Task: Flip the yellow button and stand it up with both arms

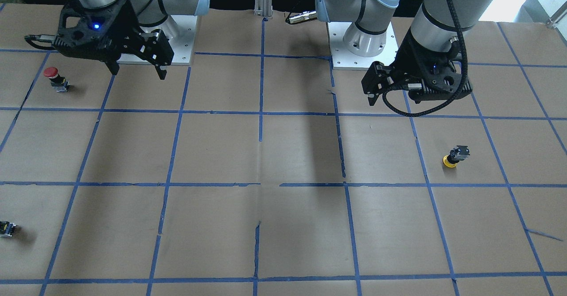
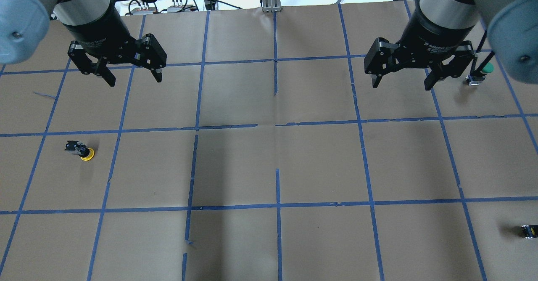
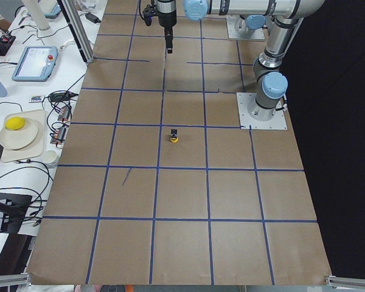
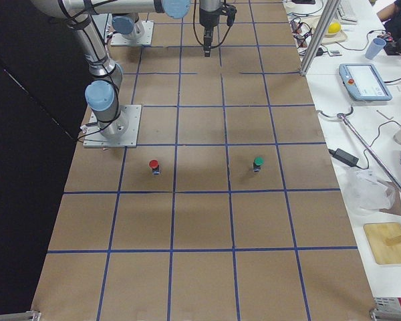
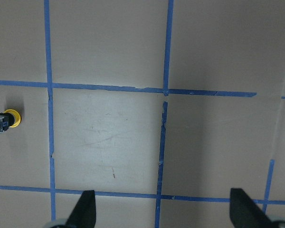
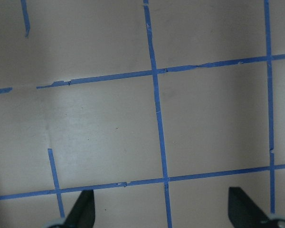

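Observation:
The yellow button [image 2: 80, 151] stands upside down on its yellow cap, base up, in a taped square on the table's left side. It also shows in the front view [image 1: 454, 156], the left side view [image 3: 174, 136] and at the left edge of the left wrist view [image 5: 4, 121]. My left gripper [image 2: 135, 80] hangs open and empty above the table, farther from the robot than the button and apart from it; it also shows in the front view [image 1: 392, 100] and its own wrist view [image 5: 164, 209]. My right gripper [image 2: 402, 85] is open and empty over the right side [image 1: 138, 73].
A red-capped button [image 1: 53, 77] stands near the right arm's base. A green-capped button [image 2: 482, 72] stands beside the right gripper. The red-capped button's black-grey base shows at the right edge. Blue tape lines grid the brown paper table [image 2: 277, 167].

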`<state>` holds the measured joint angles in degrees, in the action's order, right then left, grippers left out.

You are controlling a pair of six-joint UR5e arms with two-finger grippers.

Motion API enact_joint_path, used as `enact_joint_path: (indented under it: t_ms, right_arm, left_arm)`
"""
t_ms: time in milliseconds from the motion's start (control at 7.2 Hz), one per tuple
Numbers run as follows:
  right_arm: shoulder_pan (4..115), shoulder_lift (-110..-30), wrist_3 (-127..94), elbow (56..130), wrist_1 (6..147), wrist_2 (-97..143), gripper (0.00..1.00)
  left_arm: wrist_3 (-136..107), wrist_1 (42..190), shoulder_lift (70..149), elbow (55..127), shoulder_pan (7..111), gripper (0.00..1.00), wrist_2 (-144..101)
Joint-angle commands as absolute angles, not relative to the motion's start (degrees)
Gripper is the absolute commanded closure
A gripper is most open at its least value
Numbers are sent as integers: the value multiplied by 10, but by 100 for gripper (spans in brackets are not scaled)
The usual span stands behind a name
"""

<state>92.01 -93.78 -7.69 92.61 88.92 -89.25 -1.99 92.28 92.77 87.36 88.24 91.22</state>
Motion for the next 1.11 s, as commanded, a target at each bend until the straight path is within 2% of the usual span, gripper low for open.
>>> enact_joint_path:
  t_ms: [0, 972]
  right_arm:
    - [936, -932, -83, 926, 893, -943, 0]
    - [903, -942, -86, 933, 912, -939, 0]
  left_arm:
    - [-20, 923, 928, 875, 882, 1, 912]
    - [-10, 923, 928, 880, 846, 1, 917]
